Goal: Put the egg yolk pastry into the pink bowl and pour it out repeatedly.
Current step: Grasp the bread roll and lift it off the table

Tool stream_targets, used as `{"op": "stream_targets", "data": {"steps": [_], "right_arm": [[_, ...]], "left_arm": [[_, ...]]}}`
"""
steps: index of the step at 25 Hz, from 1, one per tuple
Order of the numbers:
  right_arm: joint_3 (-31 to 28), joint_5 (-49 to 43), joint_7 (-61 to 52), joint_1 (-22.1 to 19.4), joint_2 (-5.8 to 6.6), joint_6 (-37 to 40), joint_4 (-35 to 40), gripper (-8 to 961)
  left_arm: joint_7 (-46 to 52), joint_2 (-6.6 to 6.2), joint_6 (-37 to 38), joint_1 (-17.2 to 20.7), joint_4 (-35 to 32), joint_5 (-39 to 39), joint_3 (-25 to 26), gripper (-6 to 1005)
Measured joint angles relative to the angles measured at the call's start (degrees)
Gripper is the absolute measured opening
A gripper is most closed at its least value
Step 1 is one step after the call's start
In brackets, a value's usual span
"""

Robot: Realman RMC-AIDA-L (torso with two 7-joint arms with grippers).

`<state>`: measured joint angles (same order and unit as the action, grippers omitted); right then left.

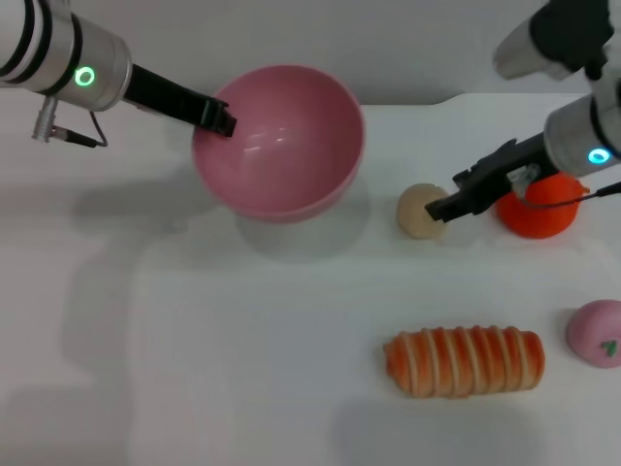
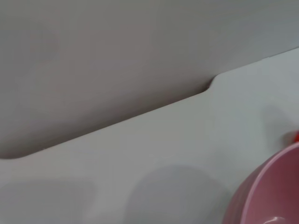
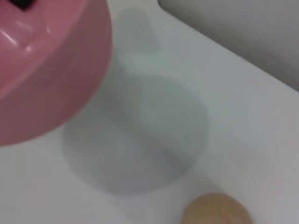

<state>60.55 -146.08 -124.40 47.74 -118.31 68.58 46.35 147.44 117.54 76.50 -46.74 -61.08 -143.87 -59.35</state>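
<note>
The pink bowl point(image 1: 281, 146) hangs above the white table at the back centre, its shadow beneath it. My left gripper point(image 1: 219, 118) is shut on its left rim. The bowl looks empty. Its edge also shows in the left wrist view point(image 2: 271, 196) and the right wrist view point(image 3: 46, 70). The egg yolk pastry point(image 1: 418, 211) lies on the table right of the bowl. My right gripper point(image 1: 442, 206) is at its right side, its tip still some way above it. The pastry shows low in the right wrist view point(image 3: 216, 211).
A red-orange round item point(image 1: 537, 212) sits behind the right gripper. A long orange-and-cream striped bread roll point(image 1: 464, 360) lies at the front right. A pink bun with a green mark point(image 1: 597, 333) is at the right edge. The table's back edge point(image 1: 485, 97) runs behind the bowl.
</note>
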Motion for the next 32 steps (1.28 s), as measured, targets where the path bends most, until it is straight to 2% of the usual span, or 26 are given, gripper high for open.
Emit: {"op": "stream_targets", "data": {"steps": [7, 26, 32], "right_arm": [[1.84, 0.02, -0.16, 0.98, -0.42, -5.18, -3.51, 636], [4.02, 0.01, 0.37, 1.90, -0.52, -12.14, -8.64, 636], [8.19, 2.18, 1.03, 2.35, -0.60, -14.76, -11.11, 629]], "left_arm": [[0.00, 0.22, 0.24, 0.17, -0.05, 2.21, -0.11, 40], [0.39, 0.43, -0.49, 1.03, 0.45, 4.44, -0.15, 42], [0.44, 0.49, -0.95, 1.37, 0.43, 5.93, -1.39, 42]]}}
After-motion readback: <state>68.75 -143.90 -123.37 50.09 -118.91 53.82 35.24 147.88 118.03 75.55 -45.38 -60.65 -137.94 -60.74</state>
